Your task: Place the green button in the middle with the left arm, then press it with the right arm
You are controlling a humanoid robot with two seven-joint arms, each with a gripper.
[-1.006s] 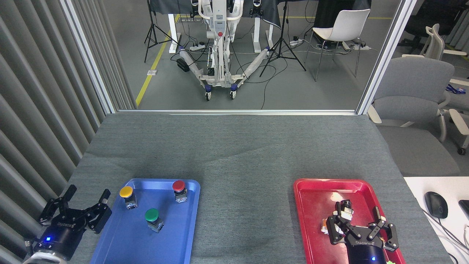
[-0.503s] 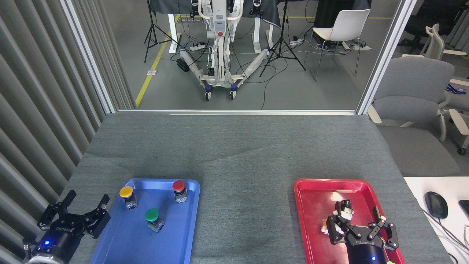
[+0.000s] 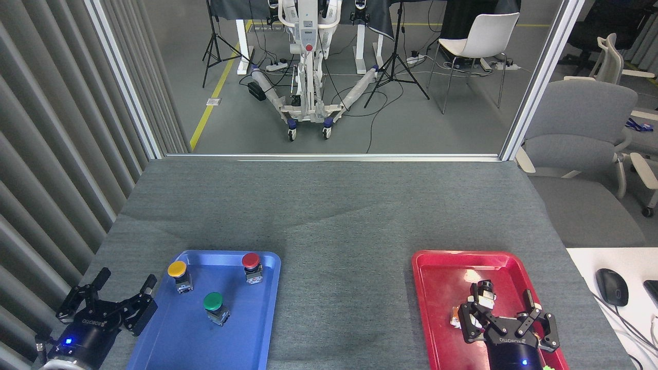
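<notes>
Grey felt tabletop [image 3: 329, 216] is seen bare between two trays; the green button [image 3: 214, 307] stands in the blue tray [image 3: 169, 339]. It is judged light and rigid (best gripped by its boxy base). Both the left gripper [image 3: 125, 283] and right gripper [image 3: 504, 303] are held open, empty.

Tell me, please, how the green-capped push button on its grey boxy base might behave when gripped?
The green-capped push button on its grey boxy base looks rigid. Its domed cap is wider than the base, so it may tip if nudged high. The flat-sided base probably offers the surer grip; the glossy cap looks slippery.
</notes>
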